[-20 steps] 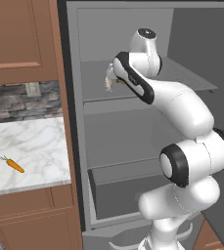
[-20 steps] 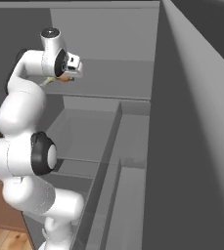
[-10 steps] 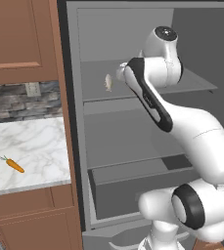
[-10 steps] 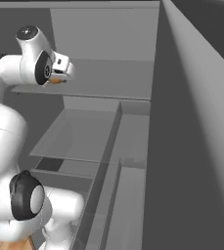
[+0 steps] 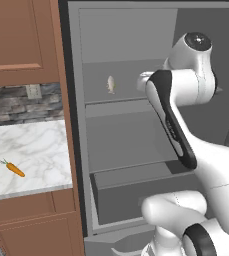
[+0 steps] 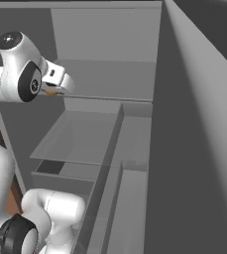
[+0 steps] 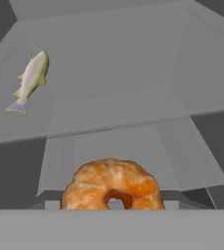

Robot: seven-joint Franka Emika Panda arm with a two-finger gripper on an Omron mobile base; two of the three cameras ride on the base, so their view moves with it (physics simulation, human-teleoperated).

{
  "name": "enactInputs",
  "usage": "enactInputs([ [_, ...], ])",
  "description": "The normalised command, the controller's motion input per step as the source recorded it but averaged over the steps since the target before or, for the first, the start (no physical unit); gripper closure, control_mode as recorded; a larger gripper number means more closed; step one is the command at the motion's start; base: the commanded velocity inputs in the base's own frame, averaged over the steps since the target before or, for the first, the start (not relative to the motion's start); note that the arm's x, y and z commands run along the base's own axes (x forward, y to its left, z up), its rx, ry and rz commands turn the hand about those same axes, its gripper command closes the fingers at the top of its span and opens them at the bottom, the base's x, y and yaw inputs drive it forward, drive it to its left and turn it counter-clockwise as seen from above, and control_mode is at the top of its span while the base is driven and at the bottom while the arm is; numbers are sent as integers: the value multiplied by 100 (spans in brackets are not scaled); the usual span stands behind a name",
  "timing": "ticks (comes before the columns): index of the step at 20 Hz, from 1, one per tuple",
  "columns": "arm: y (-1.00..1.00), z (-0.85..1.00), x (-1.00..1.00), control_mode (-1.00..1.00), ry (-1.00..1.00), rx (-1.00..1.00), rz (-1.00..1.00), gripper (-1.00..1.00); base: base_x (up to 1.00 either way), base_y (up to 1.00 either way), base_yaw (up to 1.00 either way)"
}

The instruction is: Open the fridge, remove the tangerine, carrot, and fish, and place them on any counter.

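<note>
The fridge [image 5: 131, 30] stands open with its grey shelves bare to view. My gripper [image 6: 55, 85] hangs in front of the upper shelf, shut on the tangerine [image 7: 112, 188], whose orange skin peeks out under the hand [image 6: 49, 92]. The fingertips are hidden behind the fruit in the hand view. The fish [image 5: 110, 84], pale and silvery, lies on the upper shelf to the left of the hand and apart from it [image 7: 30, 78]. The carrot [image 5: 13, 169] lies on the white marble counter [image 5: 36, 145] left of the fridge.
A brown wooden panel [image 5: 66, 125] separates the counter from the fridge. Wooden wall cabinets [image 5: 16, 40] hang above the counter and drawers [image 5: 26, 220] sit below it. The lower fridge shelf [image 5: 136, 170] and a door bin [image 6: 130, 149] lie under the arm.
The arm has risen and swung right, carrying the tangerine away from the fish. The fish, before partly covered by the hand, now shows whole on the shelf.
</note>
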Motion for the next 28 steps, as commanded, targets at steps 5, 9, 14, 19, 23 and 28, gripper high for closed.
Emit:
enactInputs([
  [5, -4, 0, -14, -100, 5, 0, 0, 100, 0, 0, 0],
  [9, 0, 0, -5, 100, 2, 0, 0, 100, -17, 1, 0],
  [14, 0, 0, 0, 100, 0, 0, 0, 100, -57, 35, 0],
  [19, 0, 0, 0, 100, 0, 0, 0, 100, -33, 73, 0],
  [23, 0, 0, 0, 100, 0, 0, 0, 100, 0, 100, 0],
  [28, 0, 0, 0, 100, 0, 0, 0, 100, 0, 98, 1],
])
